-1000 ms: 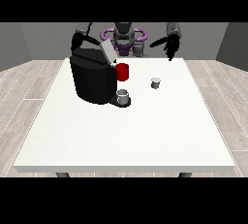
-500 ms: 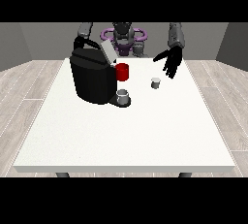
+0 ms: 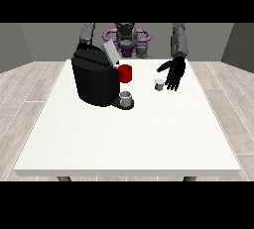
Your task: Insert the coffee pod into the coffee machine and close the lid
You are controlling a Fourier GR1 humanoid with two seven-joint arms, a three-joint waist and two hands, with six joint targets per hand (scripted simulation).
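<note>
Black hand at the view's right hovers open, empty, beside the pod near the tabletop's far edge; grasping comes next.

My coffee machine stands upright on the far left part of the table, a bulky black body with a rounded top. Its lid is a pale grey flap, raised and tilted up toward eleven o'clock, so the machine is open. A red part juts from its side at three o'clock, and below that a small grey cup sits on the black base at about five o'clock. The coffee pod is a small grey capsule standing on the table at three o'clock from the machine, apart from it, not yet inserted.
</note>
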